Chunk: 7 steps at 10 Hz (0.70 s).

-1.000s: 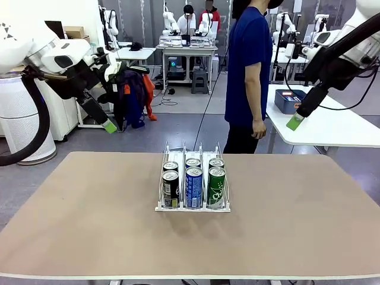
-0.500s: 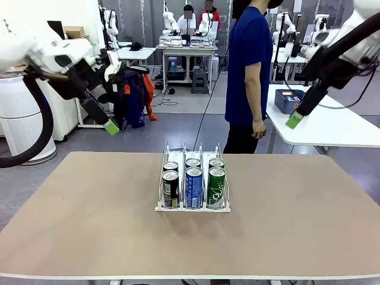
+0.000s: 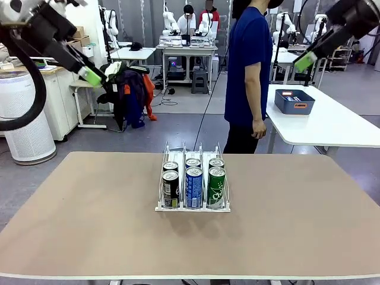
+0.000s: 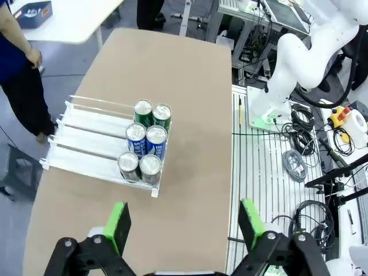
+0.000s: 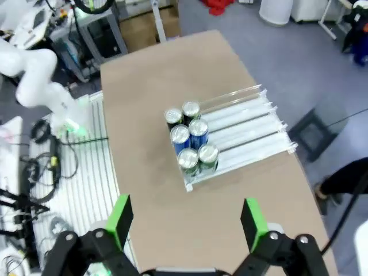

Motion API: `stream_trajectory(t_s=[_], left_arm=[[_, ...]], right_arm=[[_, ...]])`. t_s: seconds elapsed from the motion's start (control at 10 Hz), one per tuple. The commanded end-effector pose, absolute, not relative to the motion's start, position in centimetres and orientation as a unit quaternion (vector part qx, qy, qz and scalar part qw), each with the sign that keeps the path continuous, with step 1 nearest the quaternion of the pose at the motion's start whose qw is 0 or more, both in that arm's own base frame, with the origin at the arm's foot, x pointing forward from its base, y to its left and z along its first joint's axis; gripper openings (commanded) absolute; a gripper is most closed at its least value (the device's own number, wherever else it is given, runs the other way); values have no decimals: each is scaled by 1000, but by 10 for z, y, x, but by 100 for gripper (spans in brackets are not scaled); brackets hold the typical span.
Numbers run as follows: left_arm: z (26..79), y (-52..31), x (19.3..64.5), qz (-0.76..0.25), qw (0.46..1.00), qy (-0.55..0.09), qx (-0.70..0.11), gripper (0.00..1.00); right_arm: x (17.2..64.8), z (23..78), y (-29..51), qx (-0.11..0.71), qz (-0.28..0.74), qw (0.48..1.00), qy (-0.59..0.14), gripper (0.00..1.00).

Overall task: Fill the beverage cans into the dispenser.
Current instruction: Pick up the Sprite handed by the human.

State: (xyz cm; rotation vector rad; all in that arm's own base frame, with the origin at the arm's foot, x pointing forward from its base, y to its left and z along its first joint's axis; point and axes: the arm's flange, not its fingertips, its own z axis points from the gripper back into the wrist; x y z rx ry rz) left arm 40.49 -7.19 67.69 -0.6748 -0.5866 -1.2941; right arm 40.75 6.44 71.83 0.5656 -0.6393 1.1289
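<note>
Dispenser (image 3: 161, 208) holds six beverage cans (image 3: 193, 187), two per colour; both end effectors (image 4: 184, 225) (image 5: 187, 222) apart.

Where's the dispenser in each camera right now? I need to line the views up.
Front view: the dispenser sits just below the middle of the picture.
Left wrist view: dispenser left of centre, bare lanes running toward the left edge.
Right wrist view: dispenser around centre, bare lanes running to the right.
Shared landmark: the blue cans in its middle lane.
</note>
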Motion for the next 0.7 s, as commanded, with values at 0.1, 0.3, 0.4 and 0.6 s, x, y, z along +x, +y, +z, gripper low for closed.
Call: stream_trajectory(t_s=[0.1,0.3,0.4,0.6], left_arm=[[698,-78,397,-592,692,-300,-284,100],[700,-82,393,-587,695,-315,-271,100],[696,-85,390,-565,718,-329,-238,100],[710,-82,395,-591,700,-295,-271,100]], right_arm=[[415,747,55,236,498,755,-355,100],[415,764,50,205,488,758,-381,100],[415,763,52,178,488,771,-367,100],[412,767,44,225,490,758,-367,100]])
